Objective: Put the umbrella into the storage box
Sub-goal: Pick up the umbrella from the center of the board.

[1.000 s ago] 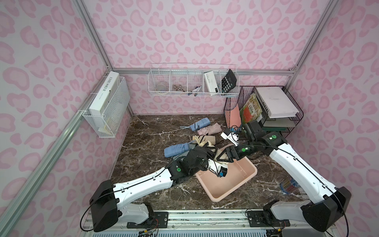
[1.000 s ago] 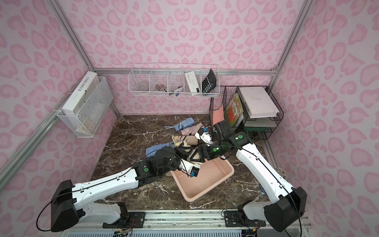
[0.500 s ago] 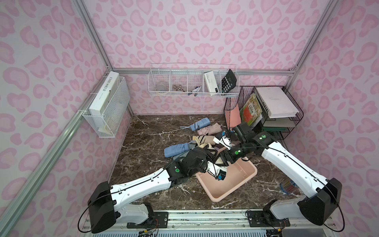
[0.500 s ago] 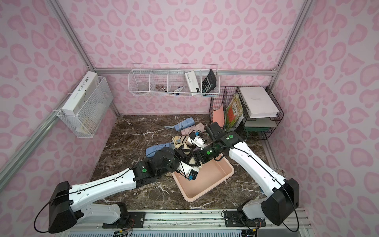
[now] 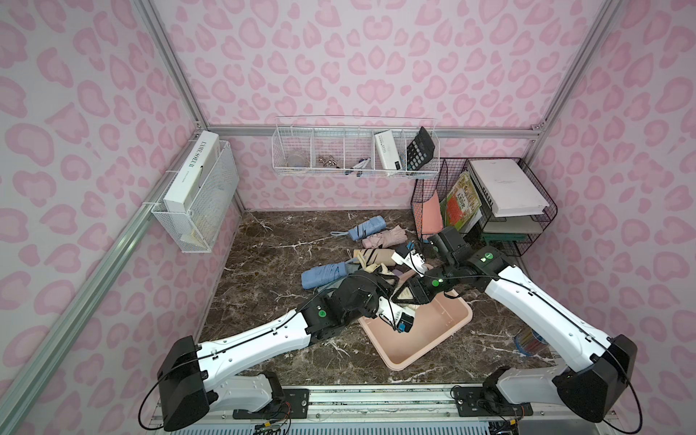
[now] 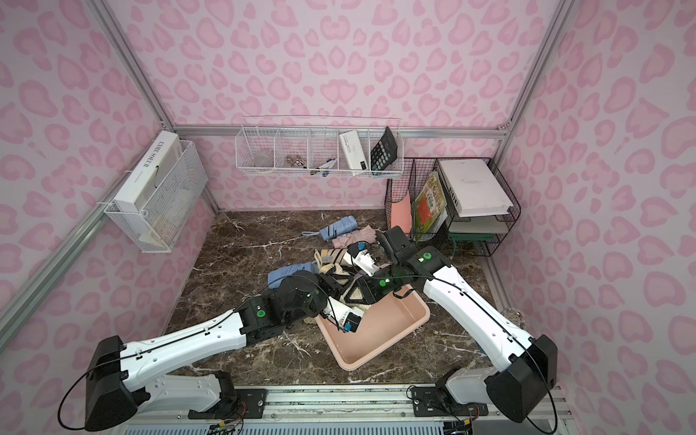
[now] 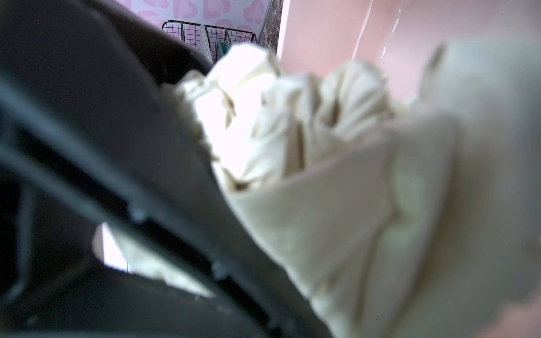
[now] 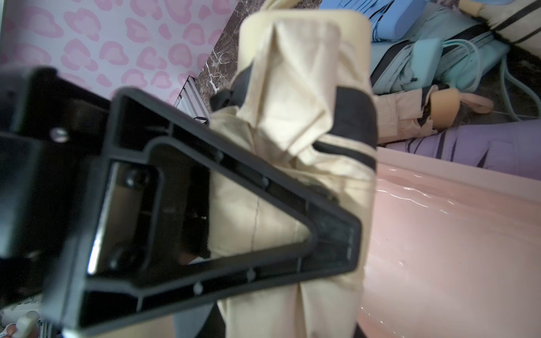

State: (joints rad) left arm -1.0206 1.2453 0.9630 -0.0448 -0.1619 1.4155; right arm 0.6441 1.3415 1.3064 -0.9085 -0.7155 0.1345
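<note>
The umbrella [image 8: 292,131], a cream folded one with a black strap, is held by both arms over the storage box [image 5: 433,331], at the box's 10 o'clock corner. The pink box lies on the dark marble tabletop [image 5: 282,263] at about 5 o'clock from its middle, with its long side running from 7 to 1 o'clock.

The right fingers [image 8: 330,234] are narrow and closed on the umbrella's body. One black triangular finger crosses in front of the fabric, just below the strap, and the other is hidden behind it. In the right wrist view the umbrella stands nearly upright, capped end up, with the pink inside of the box just beside it.

The left fingers [image 7: 131,161] press against the crumpled cream fabric at close range. They seem to pinch the same umbrella, though the second finger is lost in blur.

At 11 o'clock from the box lies a heap of other folded umbrellas, among them a blue one [image 5: 325,275] at 8 o'clock of the heap. A black wire rack [image 5: 542,222] stands in the tabletop's 2 o'clock corner.
</note>
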